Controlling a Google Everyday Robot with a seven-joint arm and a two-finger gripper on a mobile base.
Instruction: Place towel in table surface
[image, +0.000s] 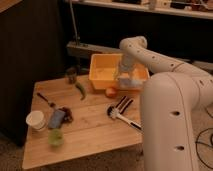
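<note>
A pale towel is under my gripper at the front right of the yellow bin, which stands at the back of the wooden table. The gripper points down from the white arm and is partly open above the towel's top. The towel overlaps the bin's front wall, and its lower edge is just above the table, next to an orange fruit.
On the table lie a black brush, a white-handled utensil, a green pepper, a dark can, a spoon, a blue packet, a white cup and a green cup.
</note>
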